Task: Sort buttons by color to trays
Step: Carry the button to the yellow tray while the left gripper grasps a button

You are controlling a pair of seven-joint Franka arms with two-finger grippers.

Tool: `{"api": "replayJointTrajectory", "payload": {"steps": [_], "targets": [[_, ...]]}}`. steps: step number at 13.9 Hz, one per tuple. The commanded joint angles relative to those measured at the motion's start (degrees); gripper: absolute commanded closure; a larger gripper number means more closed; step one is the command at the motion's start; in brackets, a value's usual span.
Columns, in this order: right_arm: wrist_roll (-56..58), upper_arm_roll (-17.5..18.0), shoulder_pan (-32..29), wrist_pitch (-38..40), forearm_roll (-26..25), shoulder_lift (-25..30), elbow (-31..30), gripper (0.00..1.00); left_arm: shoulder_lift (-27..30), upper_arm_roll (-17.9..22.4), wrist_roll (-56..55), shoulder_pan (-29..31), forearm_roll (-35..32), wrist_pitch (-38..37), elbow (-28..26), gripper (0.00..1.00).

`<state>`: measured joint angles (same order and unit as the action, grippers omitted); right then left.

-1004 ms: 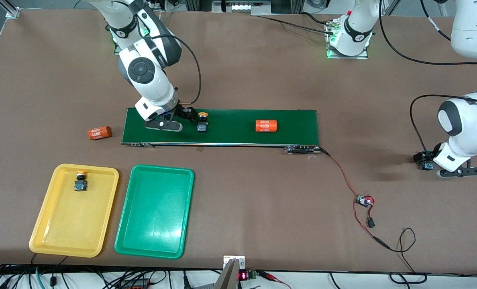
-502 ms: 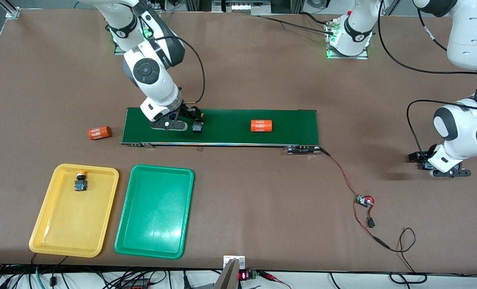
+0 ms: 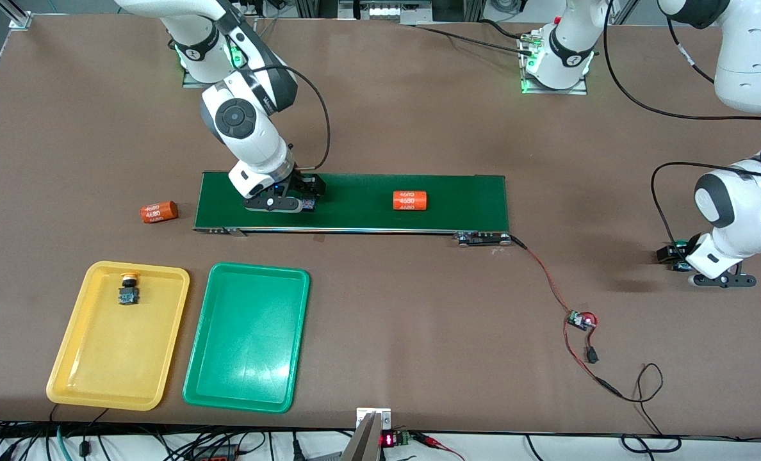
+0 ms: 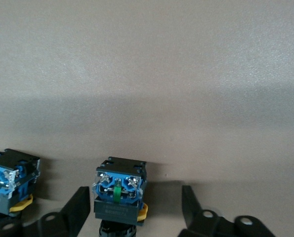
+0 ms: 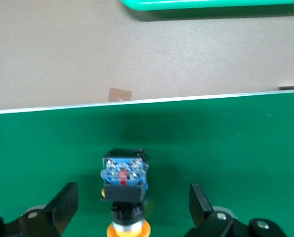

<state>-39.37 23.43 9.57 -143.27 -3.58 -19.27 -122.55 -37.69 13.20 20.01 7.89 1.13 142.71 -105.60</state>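
Currently, the right gripper (image 5: 132, 210) is low over the conveyor belt (image 3: 355, 214), fingers spread wide and straddling a yellow-capped button (image 5: 124, 190) without touching, presumably positioned for pickup toward the yellow tray (image 3: 73, 371), where one yellow button (image 3: 128, 289) lies. The left gripper (image 4: 134, 212), toward its own table end, straddles another button (image 4: 119, 190), fingers parted, no contact visible

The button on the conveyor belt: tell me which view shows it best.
The right wrist view: the button lies on the conveyor belt between the right gripper's open fingers, orange cap visible. In the front view the gripper hides nearly all of it. The left wrist view does not show it.
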Motion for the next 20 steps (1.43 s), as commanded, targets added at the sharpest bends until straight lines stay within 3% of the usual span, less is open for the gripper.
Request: {"api": "replayJointTrajectory", "payload": {"steps": [1, 2, 4, 8, 11, 15, 19, 20], "targets": [[0.3, -0.1, -0.3, -1.4, -0.8, -1.2, 0.3, 0.00, -0.7, 0.2, 2.9, 0.1, 0.5, -0.6, 1.5, 0.47], [0.4, -0.7, -0.3, -1.4, -0.8, -1.5, 0.4, 0.00, -0.6, 0.2, 4.0, 0.1, 0.5, -0.7, 1.5, 0.62], [1.5, -1.4, -0.3, -1.4, -2.0, -2.1, 0.5, 0.16, 0.0, 0.1, 6.0, 0.1, 0.2, -0.7, 1.5, 0.75], [4.6, -2.3, -0.8, -1.1, -2.3, -2.1, 0.5, 0.62, 3.3, -0.5, 9.9, -0.5, 0.4, -4.3, 1.6, 0.77], [5.0, -2.7, -0.9, -1.0, -2.3, -2.1, 0.9, 0.81, 4.3, -1.7, 10.8, -2.3, 1.0, -14.5, 6.8, 0.76], [10.6, -5.4, -2.9, 2.6, -2.3, -1.2, 4.3, 0.88, 4.6, -5.6, 10.3, -2.4, 1.3, -32.5, 16.1, 0.78], [25.5, -8.8, -8.9, 9.6, -1.8, -0.5, 10.2, 0.88, 5.9, -13.0, -0.1, -2.5, 1.4, -39.8, 18.2, 0.80], [28.8, -8.8, -11.0, 9.6, -1.5, -0.7, 11.0, 0.88, 6.6, -16.5, -5.4, -2.5, 1.3, -40.9, 18.2, 0.80]]}}
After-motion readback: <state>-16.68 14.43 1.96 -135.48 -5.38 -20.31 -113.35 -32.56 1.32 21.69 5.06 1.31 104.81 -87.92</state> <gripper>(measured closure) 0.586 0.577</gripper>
